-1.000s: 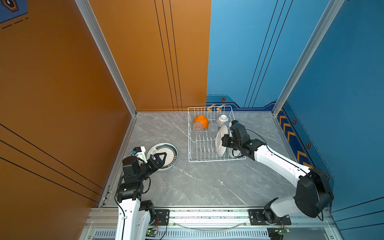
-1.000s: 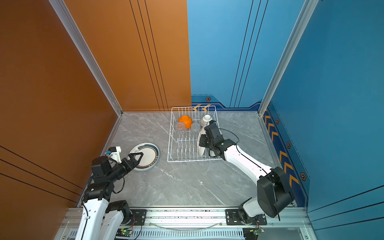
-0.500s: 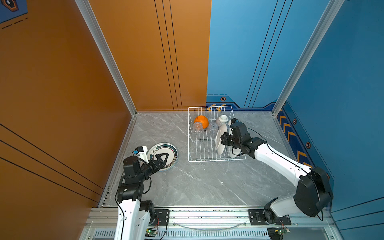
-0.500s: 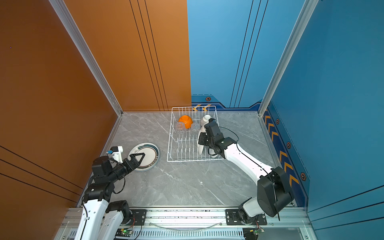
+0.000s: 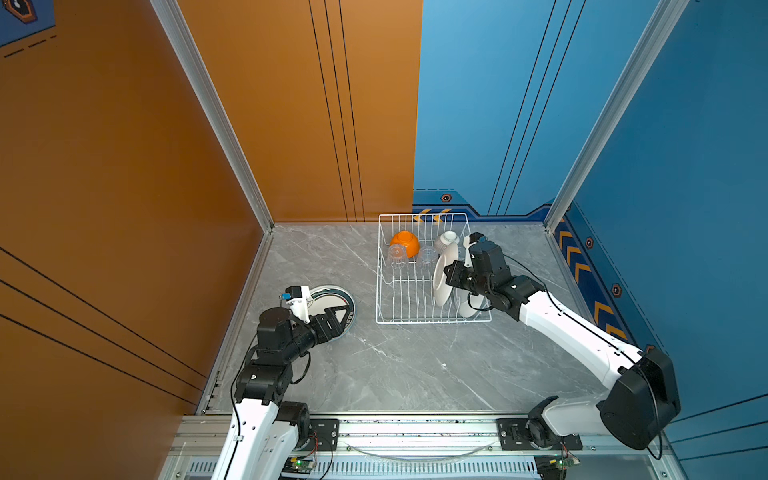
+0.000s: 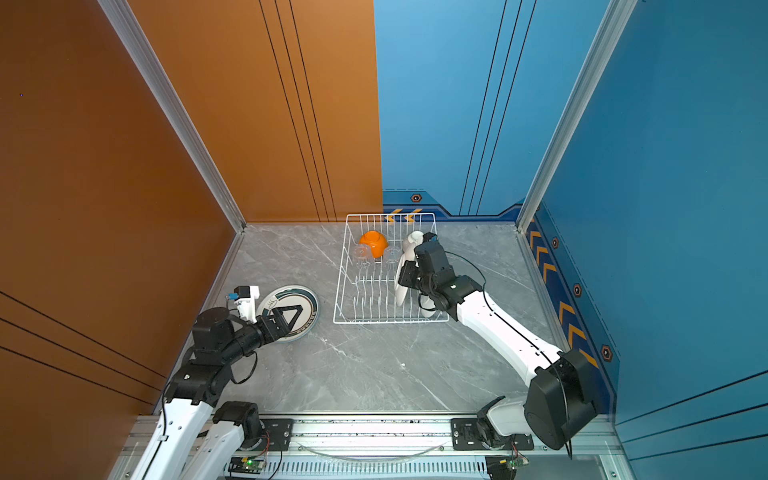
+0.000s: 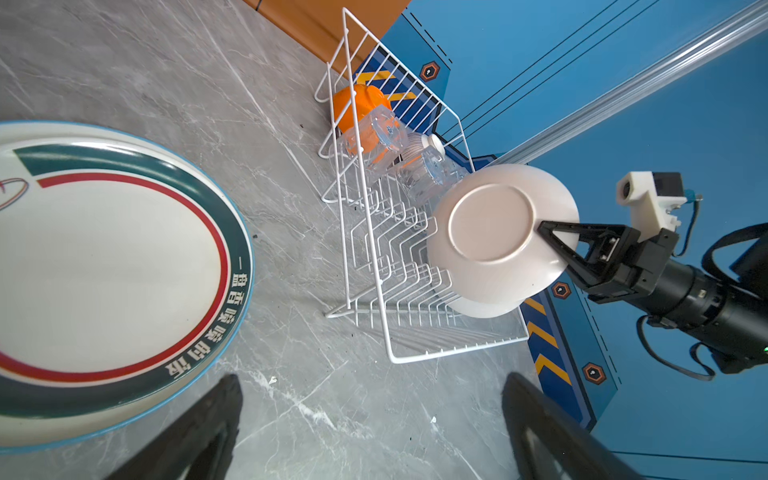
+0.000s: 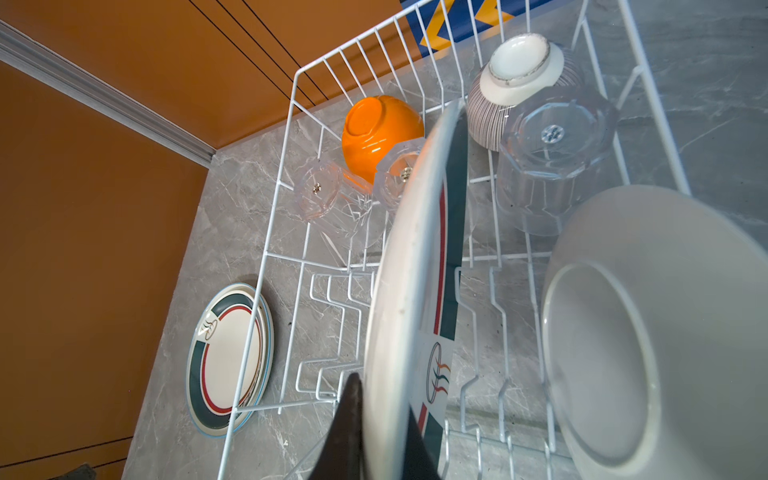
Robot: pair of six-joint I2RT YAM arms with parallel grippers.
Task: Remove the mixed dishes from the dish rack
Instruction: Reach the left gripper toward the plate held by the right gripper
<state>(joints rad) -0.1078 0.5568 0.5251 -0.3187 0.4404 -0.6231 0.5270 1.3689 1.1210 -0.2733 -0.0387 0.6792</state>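
The white wire dish rack [image 5: 415,322] [image 6: 374,321] stands at the back of the table. My right gripper [image 5: 451,276] [image 8: 382,399] is shut on the rim of an upright teal-rimmed white plate [image 5: 439,278] [image 7: 490,224] [image 8: 399,291] inside the rack. Behind that plate are an orange bowl [image 5: 405,243] [image 8: 380,133], a white ribbed bowl [image 5: 448,239] [image 8: 515,83] and clear glasses [image 5: 397,254] [image 8: 552,158]. A plain white dish [image 5: 467,305] [image 8: 648,332] leans beside the held plate. My left gripper [image 5: 338,316] [image 7: 370,386] is open and holds nothing, well above a teal-rimmed plate [image 5: 328,297] [image 7: 104,270] that lies flat.
The orange wall [image 5: 166,249] runs close along the left of the flat plate. The blue wall [image 5: 623,270] lies to the right of the rack. Bare grey marble table [image 5: 415,374] stretches from the rack to the front rail.
My right gripper has closed the last bit onto the plate's rim, and the plate has risen a little. The left arm has shifted slightly by the flat plate and is still open.
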